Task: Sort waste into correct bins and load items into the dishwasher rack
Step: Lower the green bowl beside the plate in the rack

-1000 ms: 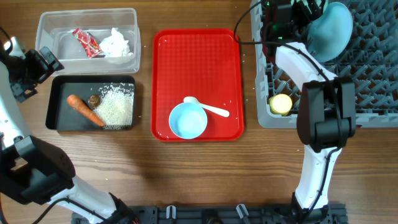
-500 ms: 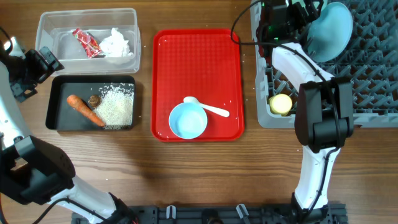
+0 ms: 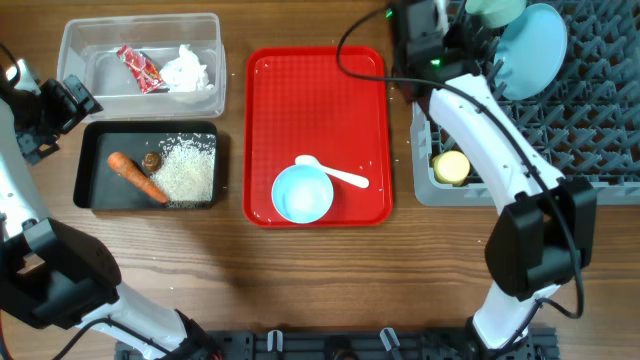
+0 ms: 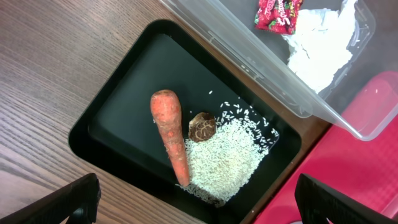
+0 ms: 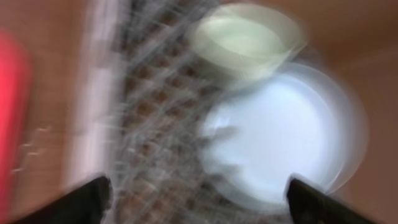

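Observation:
The clear tub (image 3: 80, 45) holds the red wrapper (image 3: 138, 68) and white tissue (image 3: 186, 70). The black tray (image 3: 100, 190) holds the carrot (image 3: 137, 177), brown morsel (image 3: 152, 160) and rice (image 3: 187, 170). My left gripper (image 3: 75, 100) hovers open and empty beside both bins; its view shows the carrot (image 4: 169, 134) and rice (image 4: 227, 155). The light-blue bowl (image 3: 302, 193) and white spoon (image 3: 335, 173) lie on the red tray (image 3: 315, 100). The grey rack (image 3: 560, 130) holds the light-blue plate (image 3: 535, 45), pale-green bowl (image 3: 495, 10) and yellow cup (image 3: 451, 166). My right gripper (image 3: 462, 38) is open and empty at the rack's far left corner.
The right wrist view is motion-blurred; it shows the pale-green bowl (image 5: 245, 37), the plate (image 5: 280, 134) and rack pegs (image 5: 149, 124). The right arm lies across the rack's left edge. Bare wood runs along the table front.
My right arm has swung left, from over the plate to the rack's far left corner. The pale-green bowl now shows uncovered behind the plate. The left arm has not moved.

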Available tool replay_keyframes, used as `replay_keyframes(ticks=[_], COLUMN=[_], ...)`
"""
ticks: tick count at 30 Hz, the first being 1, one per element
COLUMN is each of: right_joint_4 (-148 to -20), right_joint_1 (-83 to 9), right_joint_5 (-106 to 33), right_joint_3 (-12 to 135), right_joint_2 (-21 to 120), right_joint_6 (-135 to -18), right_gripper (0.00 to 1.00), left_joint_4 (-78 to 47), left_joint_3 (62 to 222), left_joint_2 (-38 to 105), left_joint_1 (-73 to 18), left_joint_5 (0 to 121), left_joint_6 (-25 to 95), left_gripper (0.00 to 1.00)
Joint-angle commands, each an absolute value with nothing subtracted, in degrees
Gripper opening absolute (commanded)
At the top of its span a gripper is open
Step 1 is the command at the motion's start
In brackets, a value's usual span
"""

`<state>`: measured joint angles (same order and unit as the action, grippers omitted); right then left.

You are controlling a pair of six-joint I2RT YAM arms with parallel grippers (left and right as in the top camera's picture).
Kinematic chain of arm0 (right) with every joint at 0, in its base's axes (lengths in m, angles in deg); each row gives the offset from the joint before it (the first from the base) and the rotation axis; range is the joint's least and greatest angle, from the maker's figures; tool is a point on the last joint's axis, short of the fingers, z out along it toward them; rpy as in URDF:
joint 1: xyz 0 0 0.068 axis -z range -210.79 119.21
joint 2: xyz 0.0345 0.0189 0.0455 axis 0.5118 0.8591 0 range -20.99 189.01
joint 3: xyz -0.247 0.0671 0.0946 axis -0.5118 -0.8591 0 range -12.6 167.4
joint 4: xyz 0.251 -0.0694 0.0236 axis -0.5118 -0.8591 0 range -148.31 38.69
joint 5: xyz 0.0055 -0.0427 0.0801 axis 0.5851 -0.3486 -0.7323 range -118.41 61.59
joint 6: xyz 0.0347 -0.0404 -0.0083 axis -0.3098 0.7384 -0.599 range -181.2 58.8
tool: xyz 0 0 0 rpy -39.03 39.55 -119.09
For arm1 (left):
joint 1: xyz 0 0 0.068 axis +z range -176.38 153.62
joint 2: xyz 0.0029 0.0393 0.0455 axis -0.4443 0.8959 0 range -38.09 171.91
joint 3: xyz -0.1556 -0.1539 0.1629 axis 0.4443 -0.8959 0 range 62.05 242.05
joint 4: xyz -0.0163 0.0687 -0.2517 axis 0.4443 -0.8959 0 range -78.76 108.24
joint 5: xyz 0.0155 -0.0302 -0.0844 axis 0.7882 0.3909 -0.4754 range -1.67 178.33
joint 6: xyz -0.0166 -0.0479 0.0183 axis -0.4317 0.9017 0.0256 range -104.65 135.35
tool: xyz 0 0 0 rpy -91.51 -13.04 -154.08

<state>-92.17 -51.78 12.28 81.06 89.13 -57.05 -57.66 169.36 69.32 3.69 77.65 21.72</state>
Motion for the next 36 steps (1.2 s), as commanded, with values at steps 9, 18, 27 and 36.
replay_keyframes(ticks=[9, 18, 27, 36], right_joint_4=[-94.9, -84.8, -77.1, -74.4], right_joint_1=[-43.3, -32.8, -31.7, -26.8], right_joint_5=[-16.2, -12.7, -11.2, -13.8], right_joint_3=[91.7, 91.8, 91.8, 91.8], right_joint_2=[86.9, 94.9, 100.5, 102.8], right_joint_6=[-98.7, -103.2, -106.4, -106.3], right_gripper=[0.73, 0.84, 0.82, 0.7], left_joint_4=[-57.7, -57.7, -57.7, -57.7], left_joint_3=[169.7, 169.7, 169.7, 169.7], left_joint_2=[67.7, 67.7, 67.7, 67.7], left_joint_1=[3.7, 3.7, 3.7, 3.7], left_joint_5=[77.5, 77.5, 77.5, 77.5], left_joint_6=[21.8, 21.8, 21.8, 21.8], left_gripper=[1.0, 1.0, 1.0, 1.0])
